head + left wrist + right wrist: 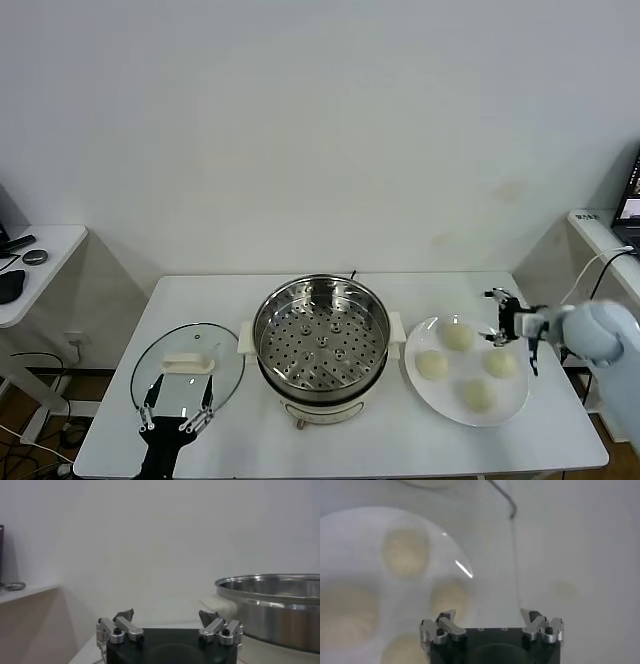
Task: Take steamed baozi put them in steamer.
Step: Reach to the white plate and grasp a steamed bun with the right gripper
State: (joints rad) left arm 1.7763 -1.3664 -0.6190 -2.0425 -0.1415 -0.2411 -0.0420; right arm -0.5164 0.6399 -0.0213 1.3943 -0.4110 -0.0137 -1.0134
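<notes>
Steel steamer (pixel 321 346) sits mid-table from the head view, four buns (pixel 457 336) on the plate (pixel 428 389) beside it; right gripper (pixel 497 320) hovers spread over the plate's far edge; left wrist view shows the left gripper (pixel 167 619) spread, raised left of the steamer (pixel 272 606); right wrist view looks down on the buns (pixel 405 553).

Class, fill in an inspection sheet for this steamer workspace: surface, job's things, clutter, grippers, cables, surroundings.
Surface: white table.
Job's things: four steamed baozi on a white plate; steamer holds no buns, its perforated floor bare.
Clutter: glass lid lying flat, left of the steamer.
Grippers: left gripper open, over the lid's near edge; right gripper open, above the plate's right side, holding nothing.
Cables: thin dark lead on the table behind the steamer; a white one by the right arm.
Surroundings: white wall; side desks left and right.
</notes>
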